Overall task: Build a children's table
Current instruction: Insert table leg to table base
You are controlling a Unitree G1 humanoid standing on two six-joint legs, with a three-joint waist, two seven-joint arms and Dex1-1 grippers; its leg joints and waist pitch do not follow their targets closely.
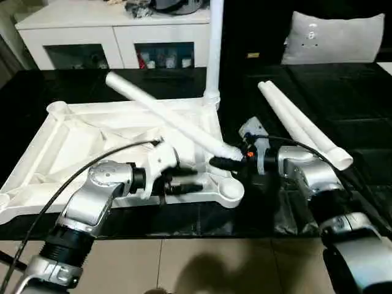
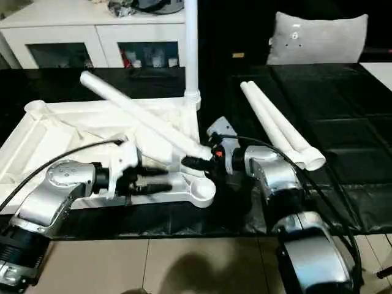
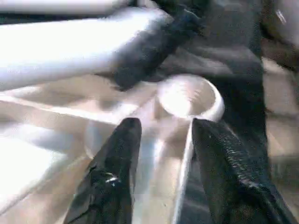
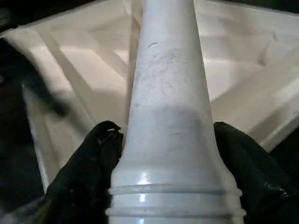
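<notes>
Right end effector (image 1: 222, 162) pinches leg (image 1: 165, 116) at its collared end; long axis slants away leftward over upturned table top (image 1: 73, 138). Left end effector (image 3: 161, 140), fingers spread, straddles the rim near corner socket (image 3: 189, 98).

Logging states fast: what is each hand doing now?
Left hand: open, fingers astride the tabletop's rim beside the corner socket.
Right hand: closed on a table leg.

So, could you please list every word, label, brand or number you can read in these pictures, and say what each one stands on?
None can be read.
The grey cushion carries a small pale mark, too small to read.
The table top, the held leg and the two loose legs show no print.
Items behind the cabinet glass are too blurred to read.
</notes>
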